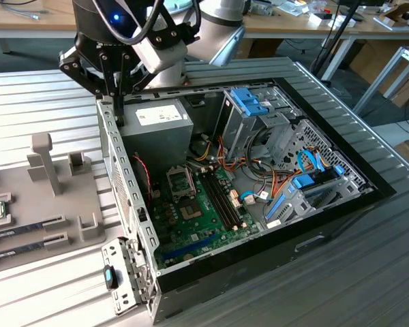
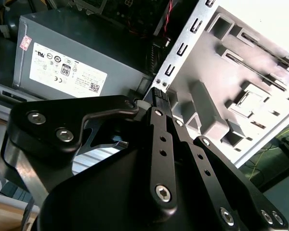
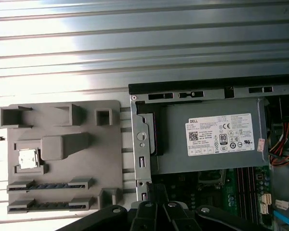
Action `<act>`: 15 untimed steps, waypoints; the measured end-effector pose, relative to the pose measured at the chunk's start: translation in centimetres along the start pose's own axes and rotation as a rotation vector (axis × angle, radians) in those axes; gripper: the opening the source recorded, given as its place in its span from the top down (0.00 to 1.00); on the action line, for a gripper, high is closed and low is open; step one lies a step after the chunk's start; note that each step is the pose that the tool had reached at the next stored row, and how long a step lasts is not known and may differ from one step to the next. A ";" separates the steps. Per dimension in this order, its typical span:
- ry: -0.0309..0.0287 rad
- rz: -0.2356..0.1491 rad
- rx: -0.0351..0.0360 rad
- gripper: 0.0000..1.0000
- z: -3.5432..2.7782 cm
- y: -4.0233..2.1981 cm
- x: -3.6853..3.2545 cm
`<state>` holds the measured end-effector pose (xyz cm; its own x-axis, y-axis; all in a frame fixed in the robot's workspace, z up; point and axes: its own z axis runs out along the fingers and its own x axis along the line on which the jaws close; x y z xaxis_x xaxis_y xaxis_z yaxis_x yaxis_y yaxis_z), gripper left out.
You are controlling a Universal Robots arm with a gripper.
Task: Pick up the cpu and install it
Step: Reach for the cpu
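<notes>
Near the tray (image 3: 107,159), above the case wall (image 3: 140,144), we saw the gripper (image 2: 160,96) closed, empty; the cpu (image 3: 28,159) sat in the tray's pocket.

You have an open computer case (image 1: 313,238) on the ribbed worktop (image 1: 347,286), its grey power supply (image 1: 157,129) beside the green motherboard (image 1: 198,218). At the exterior view's left, a grey holder tray (image 1: 20,184) carries two dark memory sticks (image 1: 28,227).

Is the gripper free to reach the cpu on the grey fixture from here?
Probably yes. The cpu lies uncovered in its pocket on the grey fixture; the gripper hangs over the case wall beside it.
</notes>
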<state>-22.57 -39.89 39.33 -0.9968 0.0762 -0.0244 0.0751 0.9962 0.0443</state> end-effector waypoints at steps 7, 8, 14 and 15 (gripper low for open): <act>0.0000 0.000 0.0000 0.89 -0.01 -0.04 0.52; -0.0001 0.000 0.0000 0.89 -0.01 -0.05 0.61; 0.0000 0.000 0.0000 0.89 -0.03 -0.07 0.94; 0.0000 0.000 0.0000 0.89 -0.03 -0.07 0.98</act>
<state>-23.55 -39.89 39.33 -0.9968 0.0762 -0.0244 0.0750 0.9962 0.0443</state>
